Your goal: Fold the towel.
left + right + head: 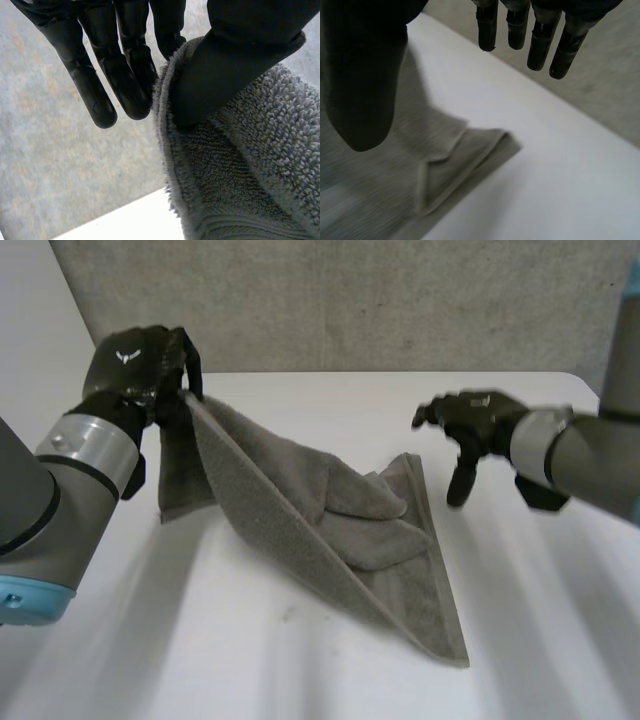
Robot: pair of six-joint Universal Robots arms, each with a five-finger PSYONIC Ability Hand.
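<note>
Left robot hand (140, 365) pinching towel (330, 530) corner thumb-to-fingers, raised near far-left corner of surface (540, 620). Right robot hand (475, 420) fingers spread, empty, near towel.

Fluffy towel (260, 165), smooth table (540, 640)
I'm seeing loopy, rough grey terry cloth, and the white surface is looking matt.

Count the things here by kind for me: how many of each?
Grey terry towel: 1
Black robot hands: 2, the left hand pinching the towel, the right hand open
White table: 1
Total: 4
</note>
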